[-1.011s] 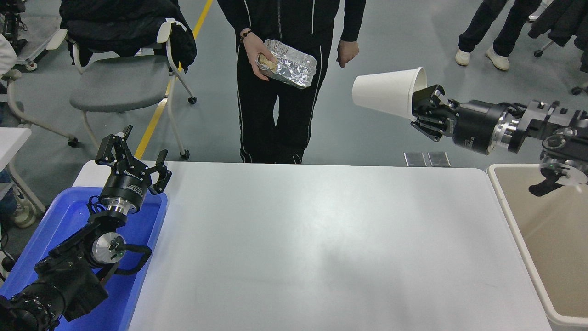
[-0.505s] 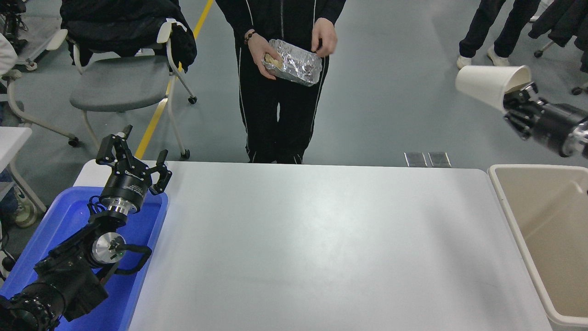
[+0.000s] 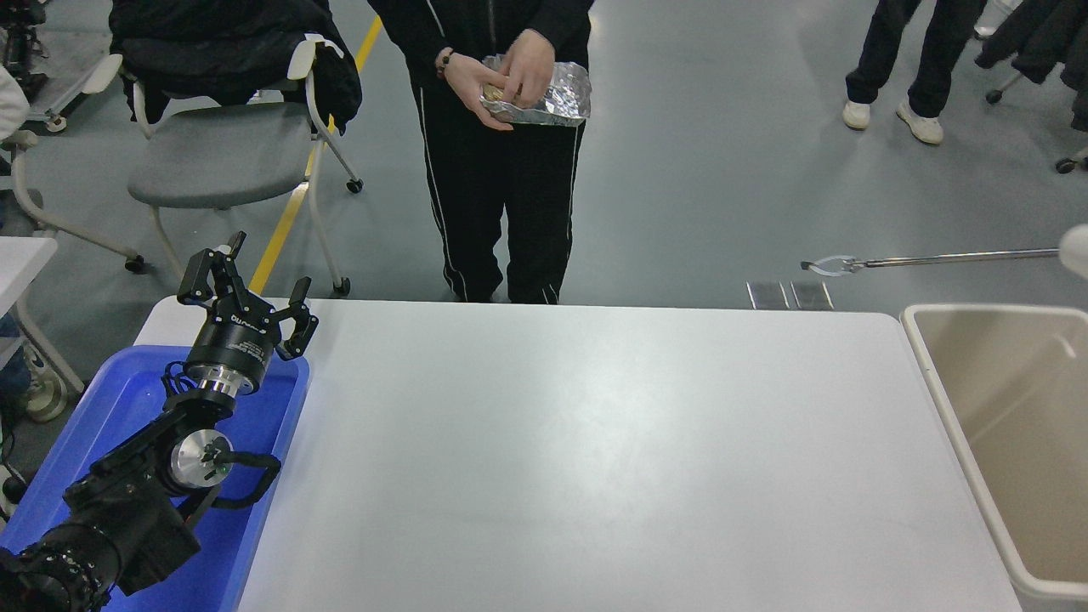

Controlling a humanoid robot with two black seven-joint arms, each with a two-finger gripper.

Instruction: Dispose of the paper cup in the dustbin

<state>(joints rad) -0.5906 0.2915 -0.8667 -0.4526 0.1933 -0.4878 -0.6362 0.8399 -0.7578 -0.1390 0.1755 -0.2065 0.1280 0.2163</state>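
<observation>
The dustbin (image 3: 929,374) is a beige bin with a thick pale rim, standing against the table's right end and cut off by the picture's right edge. The part of its inside that shows holds nothing. The right arm and its gripper are out of view. A small white shape (image 3: 1078,251) shows at the right edge above the bin; I cannot tell whether it is the paper cup. My left gripper (image 3: 246,289) is open and empty, parked over the blue tray (image 3: 119,399) at the lower left.
A thin metal rod with a small claw (image 3: 829,266) reaches in from the right edge above the floor beyond the table. A person holding a foil packet (image 3: 544,93) stands at the far side. A grey chair (image 3: 221,157) stands at the far left.
The right arm with the paper cup swung right and left the picture. The metal rod with the claw came into view. The person brought both hands to the foil packet.
</observation>
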